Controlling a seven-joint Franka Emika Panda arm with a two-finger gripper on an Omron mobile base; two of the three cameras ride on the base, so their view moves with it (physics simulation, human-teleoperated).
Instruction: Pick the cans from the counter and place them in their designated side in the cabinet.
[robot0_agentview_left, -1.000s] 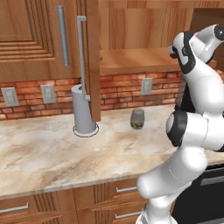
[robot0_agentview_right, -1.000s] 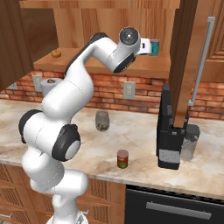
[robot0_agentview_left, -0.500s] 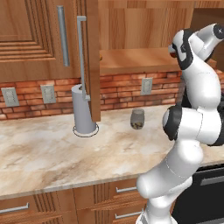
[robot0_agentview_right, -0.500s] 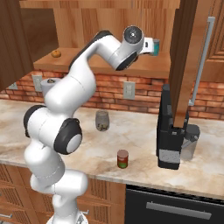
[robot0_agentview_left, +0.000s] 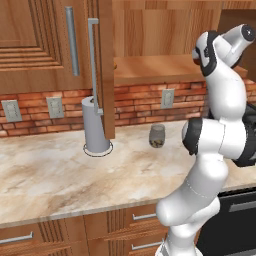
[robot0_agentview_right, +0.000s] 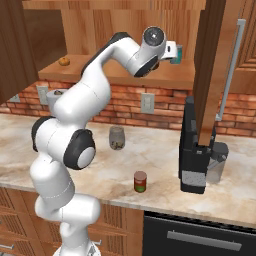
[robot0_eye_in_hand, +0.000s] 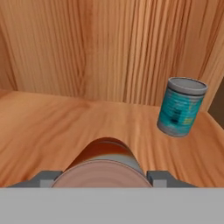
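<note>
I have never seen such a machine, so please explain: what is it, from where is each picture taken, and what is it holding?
It is a white robot arm with dark joints, in a rendered kitchen. Two pictures come from cameras behind it, left and right; the third looks along its hand.

Its two-finger gripper is inside the brown wooden wall cabinet, closed on a small red can with a metal top. A teal-blue can already stands on that shelf.

On the beige marbled stone counter stand another small red can, a greyish glass jar, a black appliance and a grey upright paper-towel holder.
</note>
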